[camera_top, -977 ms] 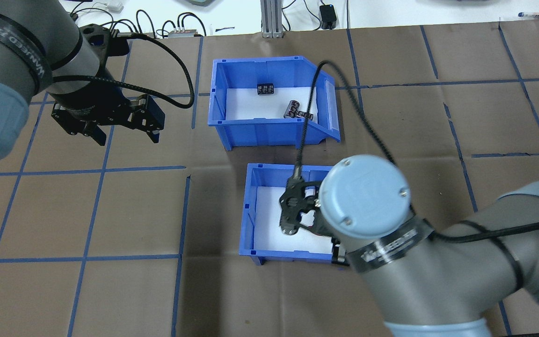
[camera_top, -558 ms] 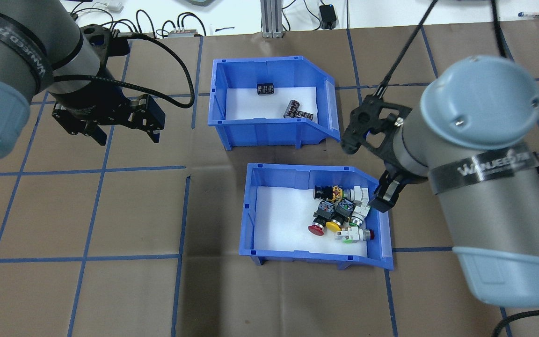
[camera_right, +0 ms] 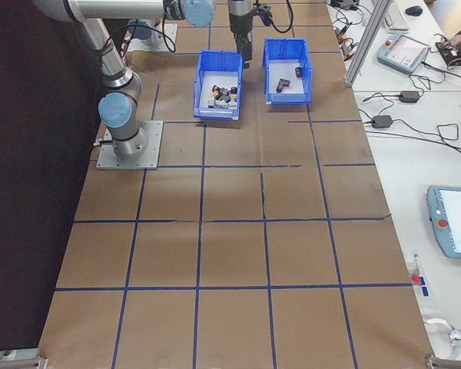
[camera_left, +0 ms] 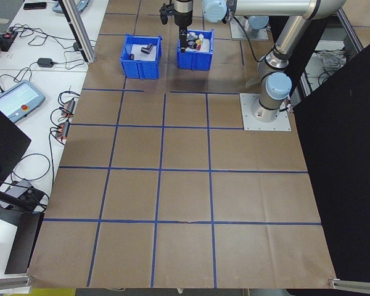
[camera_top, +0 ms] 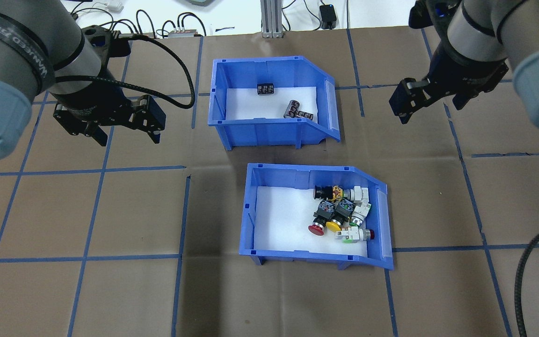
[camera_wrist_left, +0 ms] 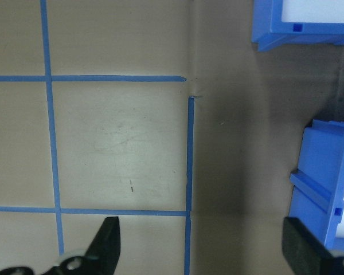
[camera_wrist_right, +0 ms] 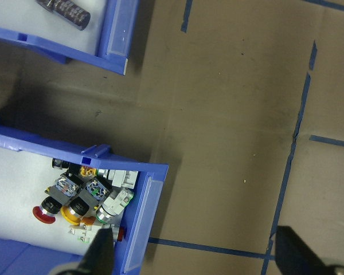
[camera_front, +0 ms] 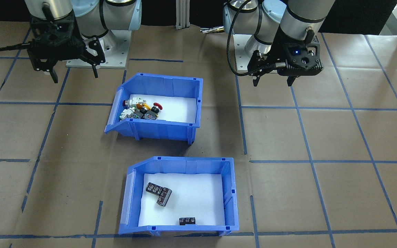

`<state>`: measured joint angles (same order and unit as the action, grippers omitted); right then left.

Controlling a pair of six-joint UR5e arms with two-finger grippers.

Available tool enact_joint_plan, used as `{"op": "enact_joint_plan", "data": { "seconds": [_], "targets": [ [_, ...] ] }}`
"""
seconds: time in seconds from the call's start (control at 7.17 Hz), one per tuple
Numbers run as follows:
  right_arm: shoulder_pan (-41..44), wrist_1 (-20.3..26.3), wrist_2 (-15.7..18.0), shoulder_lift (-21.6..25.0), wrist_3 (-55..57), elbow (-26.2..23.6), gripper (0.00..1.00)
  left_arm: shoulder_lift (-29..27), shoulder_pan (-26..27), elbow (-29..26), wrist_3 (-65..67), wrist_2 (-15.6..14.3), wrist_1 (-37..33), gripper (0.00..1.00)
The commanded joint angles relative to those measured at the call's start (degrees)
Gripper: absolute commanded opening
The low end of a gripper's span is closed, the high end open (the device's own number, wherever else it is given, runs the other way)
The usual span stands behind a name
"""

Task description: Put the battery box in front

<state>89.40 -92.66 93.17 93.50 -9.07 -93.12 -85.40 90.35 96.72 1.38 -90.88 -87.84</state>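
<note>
The battery box [camera_top: 260, 128], a blue open-top bin with a white liner, holds a few small black cylinders [camera_top: 297, 110]. It stands on the far side of the switch bin [camera_top: 293, 256], as seen from the robot. In the front-facing view the battery box [camera_front: 181, 166] is the bin closest to the camera. My left gripper [camera_top: 127, 135] hovers open and empty to the left of the battery box. My right gripper [camera_top: 431, 110] hangs open and empty to the right of it. The right wrist view shows the battery box [camera_wrist_right: 112, 51] corner and the switch bin [camera_wrist_right: 137, 229] beyond my right gripper [camera_wrist_right: 200, 258].
The switch bin [camera_front: 157, 129] holds several red, yellow and white push buttons [camera_top: 342, 213]. Brown paper with a blue tape grid [camera_top: 134, 168] covers the table. Cables and devices [camera_top: 176, 28] lie past the far edge. The left wrist view shows bare paper [camera_wrist_left: 120, 143] beside both bins.
My right arm has risen from over the switch bin and swung to the far right, uncovering the switches. The left arm and both bins have stayed put.
</note>
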Motion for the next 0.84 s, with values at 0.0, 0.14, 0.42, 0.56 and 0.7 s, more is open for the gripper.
{"op": "enact_joint_plan", "data": {
  "seconds": [0.0, 0.14, 0.42, 0.56, 0.7],
  "targets": [
    [-0.01, 5.20, -2.35, -4.03, 11.04, 4.18, 1.00, -0.12, 0.00, 0.05, 0.03, 0.09, 0.04, 1.00],
    [0.25, 5.12, -2.72, -4.47, 11.53, 4.09, 1.00, -0.38, 0.00, -0.04, 0.03, 0.09, -0.05, 1.00],
    [0.17, 4.51, -2.64, -5.43, 11.44, 4.09, 1.00, -0.47, 0.00, -0.04, 0.03, 0.00, 0.30, 1.00],
    [0.17, 4.51, -2.64, -5.44, 11.27, 4.09, 1.00, -0.47, 0.00, -0.04, 0.03, 0.09, 0.39, 1.00],
    [0.17, 4.51, -2.64, -5.35, 11.09, 4.09, 1.00, -0.47, 0.00, -0.04, 0.03, 0.09, 0.39, 1.00]
  ]
}}
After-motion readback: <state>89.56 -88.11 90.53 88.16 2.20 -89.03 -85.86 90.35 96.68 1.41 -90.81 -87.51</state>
